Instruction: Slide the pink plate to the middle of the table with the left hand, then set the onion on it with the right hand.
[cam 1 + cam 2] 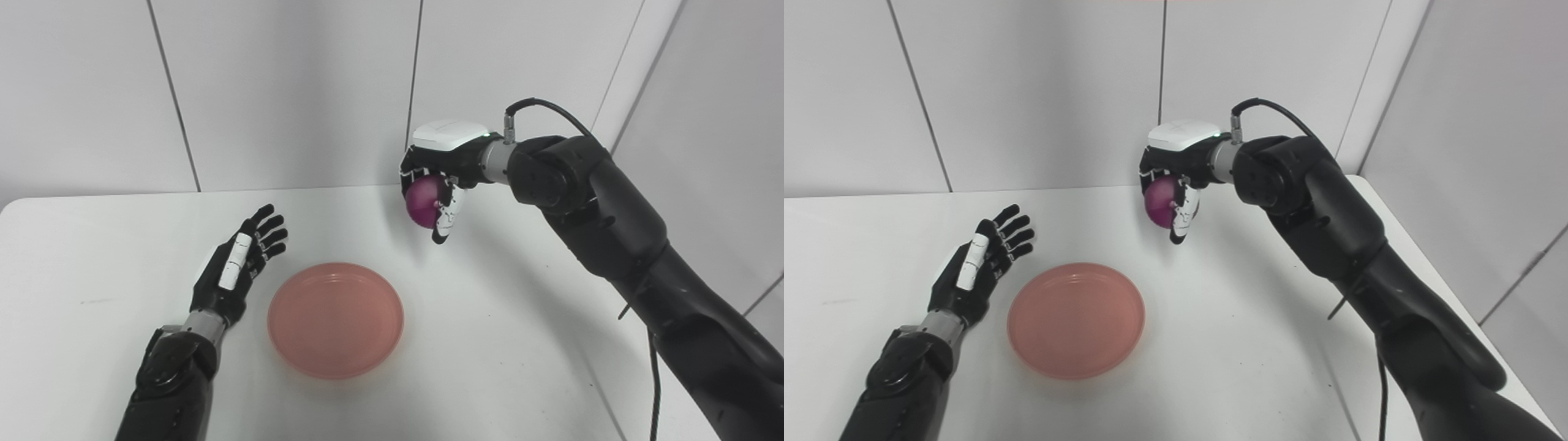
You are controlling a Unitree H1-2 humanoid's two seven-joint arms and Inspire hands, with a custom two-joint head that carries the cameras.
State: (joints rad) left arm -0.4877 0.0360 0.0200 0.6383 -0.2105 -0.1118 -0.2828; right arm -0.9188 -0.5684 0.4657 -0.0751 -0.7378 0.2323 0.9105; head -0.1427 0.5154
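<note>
Onion point(422, 201): round, no clear long axis, partly hidden by fingers point(446, 214).
Right robot hand point(436, 184): grasping onion, upper centre, above worktop point(520, 318).
Left robot hand point(236, 263): released, fingers spread, beside pink plate point(335, 318).

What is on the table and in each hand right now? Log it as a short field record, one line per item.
plate: pink plate, empty, flat on the white table, near its middle
onion: purple onion, held up off the table, beyond and to the right of the plate
right hand: right hand closed around the onion, palm down
left hand: left hand open, fingers apart, beside the plate's left rim, holding nothing
step left: onion not yet on the plate
</note>
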